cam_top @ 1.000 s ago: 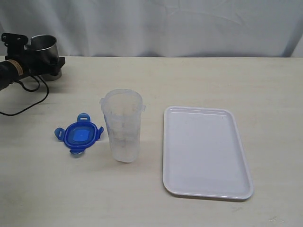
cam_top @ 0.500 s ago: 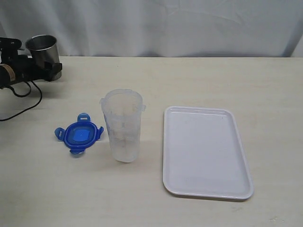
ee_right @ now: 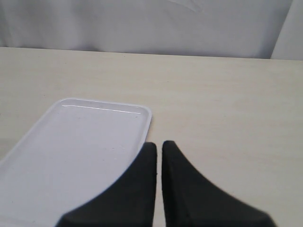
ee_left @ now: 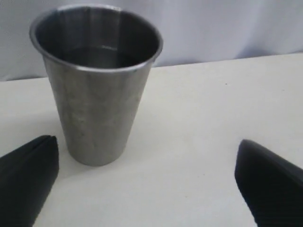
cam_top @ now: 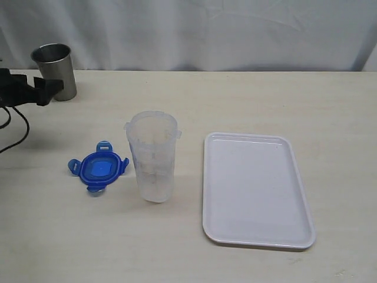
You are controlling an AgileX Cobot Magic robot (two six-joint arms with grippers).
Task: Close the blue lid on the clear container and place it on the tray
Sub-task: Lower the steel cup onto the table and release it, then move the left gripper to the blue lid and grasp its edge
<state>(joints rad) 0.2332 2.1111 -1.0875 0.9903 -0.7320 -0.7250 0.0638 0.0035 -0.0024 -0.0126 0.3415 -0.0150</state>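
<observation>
Left gripper (ee_left: 147, 189), jaws spread and empty, backs away from the steel cup (cam_top: 54, 71) at the desk's rear left corner, seemingly freeing it for the blue lid (cam_top: 98, 168) lying just beside the open clear container (cam_top: 152, 156); tray (cam_top: 253, 188) bare, right gripper (ee_right: 159, 151) pressed together.

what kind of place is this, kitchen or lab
Most likely a robot test bench, not a kitchen: a bare pale tabletop, a plain white cloth backdrop, and only a few props set out, a white tray, a clear container, a blue lid and a steel cup.
</observation>
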